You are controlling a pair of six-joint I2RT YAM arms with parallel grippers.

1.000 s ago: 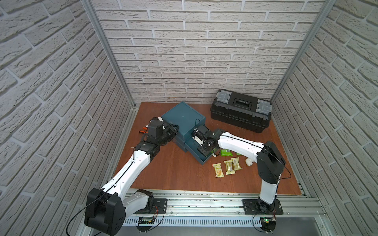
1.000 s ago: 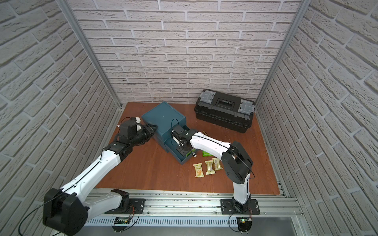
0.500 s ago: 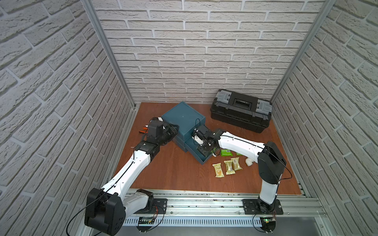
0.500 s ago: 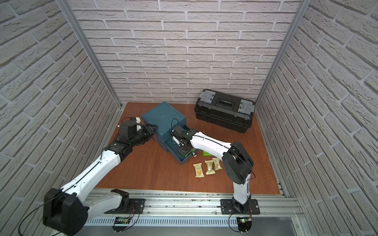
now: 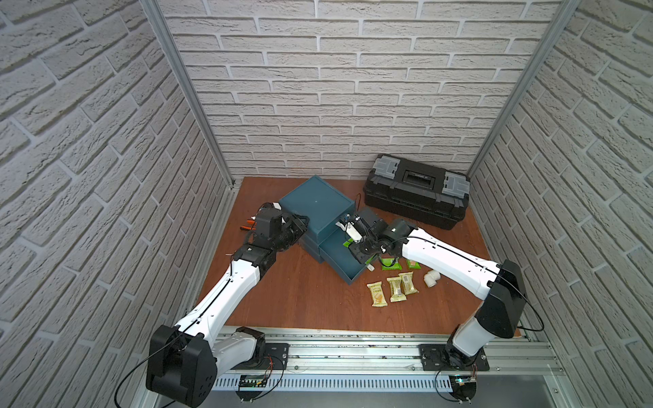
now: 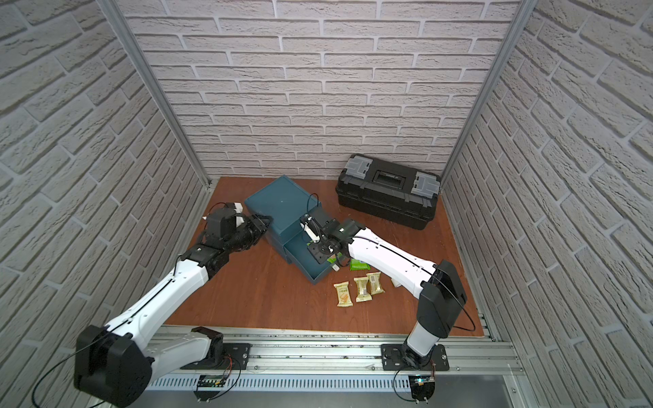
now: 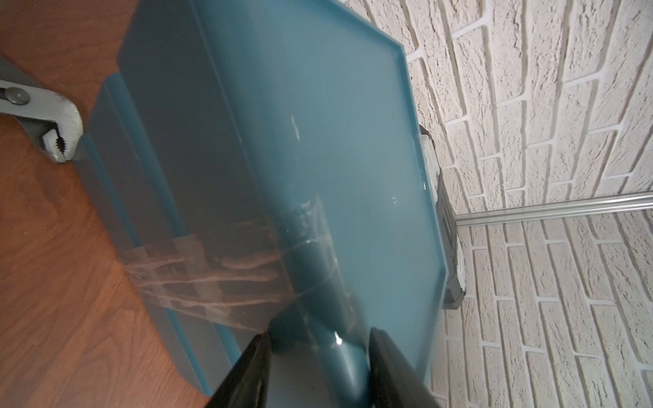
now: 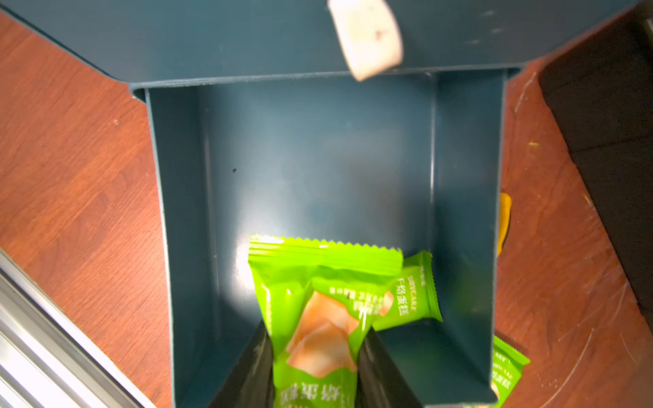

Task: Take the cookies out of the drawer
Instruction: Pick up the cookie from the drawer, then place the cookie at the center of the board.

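Observation:
A teal cabinet (image 5: pixel 316 205) stands mid-table with its bottom drawer (image 5: pixel 341 259) pulled out. In the right wrist view my right gripper (image 8: pixel 316 353) is shut on a bright green cookie packet (image 8: pixel 318 311) above the drawer floor (image 8: pixel 300 159). A second green packet (image 8: pixel 413 289) lies in the drawer behind it. My left gripper (image 7: pixel 318 353) is shut on the cabinet's rounded corner (image 7: pixel 339 353). Beside the drawer, on the table, lie three pale gold cookies (image 5: pixel 392 289) and two green ones (image 5: pixel 388 263).
A black toolbox (image 5: pixel 417 192) sits at the back right. A white pipe elbow (image 5: pixel 431 279) lies right of the gold packets. Pliers (image 7: pixel 46 120) lie against the cabinet's left side. Brick walls close in three sides.
The right gripper's jaws have closed onto the green packet in the drawer. The left arm has not moved.

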